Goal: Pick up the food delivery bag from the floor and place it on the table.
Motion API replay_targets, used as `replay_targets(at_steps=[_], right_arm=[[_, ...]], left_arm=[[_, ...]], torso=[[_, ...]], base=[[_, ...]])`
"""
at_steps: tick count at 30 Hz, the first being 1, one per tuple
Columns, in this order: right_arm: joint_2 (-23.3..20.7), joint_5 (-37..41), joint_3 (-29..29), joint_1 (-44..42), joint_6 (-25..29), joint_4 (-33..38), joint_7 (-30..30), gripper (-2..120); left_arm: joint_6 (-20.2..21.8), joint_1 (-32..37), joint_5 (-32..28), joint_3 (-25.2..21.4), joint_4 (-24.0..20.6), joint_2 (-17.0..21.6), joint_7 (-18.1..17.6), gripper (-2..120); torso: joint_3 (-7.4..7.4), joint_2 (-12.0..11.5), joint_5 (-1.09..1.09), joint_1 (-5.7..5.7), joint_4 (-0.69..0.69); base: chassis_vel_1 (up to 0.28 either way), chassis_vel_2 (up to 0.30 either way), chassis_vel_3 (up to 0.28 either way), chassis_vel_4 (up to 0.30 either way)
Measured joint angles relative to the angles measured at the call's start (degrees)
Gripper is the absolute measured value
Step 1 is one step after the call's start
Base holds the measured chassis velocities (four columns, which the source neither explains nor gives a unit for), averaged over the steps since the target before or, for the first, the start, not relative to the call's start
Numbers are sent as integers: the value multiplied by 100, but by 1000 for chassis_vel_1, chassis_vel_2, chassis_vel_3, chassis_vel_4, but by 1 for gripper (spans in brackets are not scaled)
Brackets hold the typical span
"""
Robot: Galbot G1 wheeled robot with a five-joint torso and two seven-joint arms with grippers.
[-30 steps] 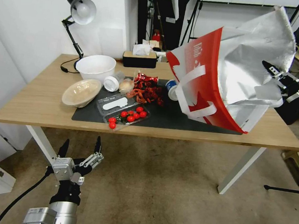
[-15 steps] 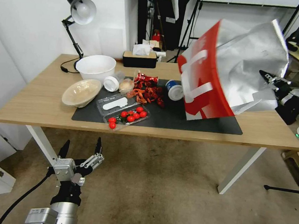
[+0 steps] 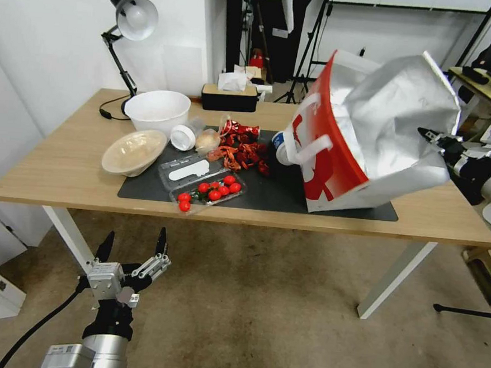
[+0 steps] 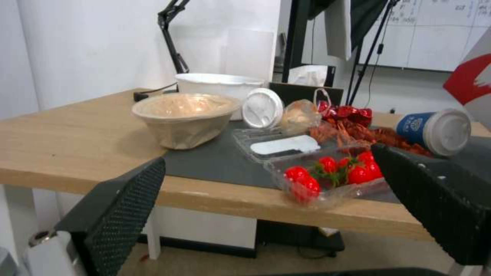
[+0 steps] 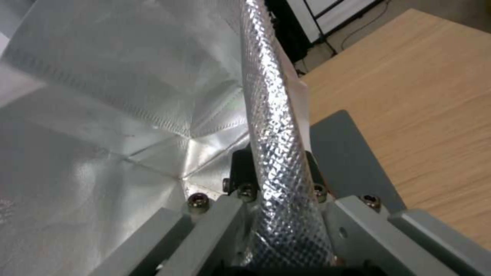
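The right gripper [image 3: 432, 136] has its fingers [image 5: 240, 168] clamped narrow on the silver foil rim of the food delivery bag [image 3: 366, 142]; in the right wrist view the quilted foil edge runs straight out between them, with the bag's foil lining on one side and bare wood on the other. The bag leans away from those fingers toward the robot's left, mouth tipped up and back, its red-banded lower corner resting on the dark grey mat [image 3: 273, 194] of the worktop [image 3: 62, 165] near the front edge. Its white strap handles [image 3: 310, 146] hang on the side away from the fingers, just beside a blue paper cup [image 3: 281, 147] lying on the mat. The left gripper [image 3: 131, 249] hangs low over the floor [image 3: 258, 319], in front of the worktop's edge and well apart from the bag, its fingers [image 4: 122, 199] spread wide and holding nothing. Beyond those open fingers, in the left wrist view, sit a clear tray of cherry tomatoes [image 4: 332, 174], a paper bowl [image 4: 184, 117] and a white bowl [image 4: 217, 84].
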Motion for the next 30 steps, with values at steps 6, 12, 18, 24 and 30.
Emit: replay_targets(at_steps=[6, 12, 18, 24, 30], right_arm=[[-8, -56, -27, 70, -72, 36, 190, 0], [-20, -24, -72, 213, -157, 51, 386, 0], [19, -58, -175, 355, -194, -4, 586, 0], [8, -4, -237, 544, -198, -109, 836, 0], [-41, 56, -343, 758, -232, -191, 1002, 0]], left_arm=[[9, -17, -2, 1, 1, -14, 2, 100], [9, -23, 4, 1, 22, -22, -5, 100], [11, -17, 54, 8, 40, -67, -5, 100], [-11, 49, 142, 43, 40, -138, -5, 100], [-49, 123, 173, 30, -7, -163, -5, 100]], torso=[[0, 0, 1, 0, -1], [0, 0, 1, 0, 0], [0, 0, 1, 0, 0], [0, -1, 2, 0, 0], [0, -1, 2, 0, 0]], base=[[0, 0, 0, 0], [0, 0, 0, 0], [0, 0, 0, 0], [0, 0, 0, 0], [0, 0, 0, 0]])
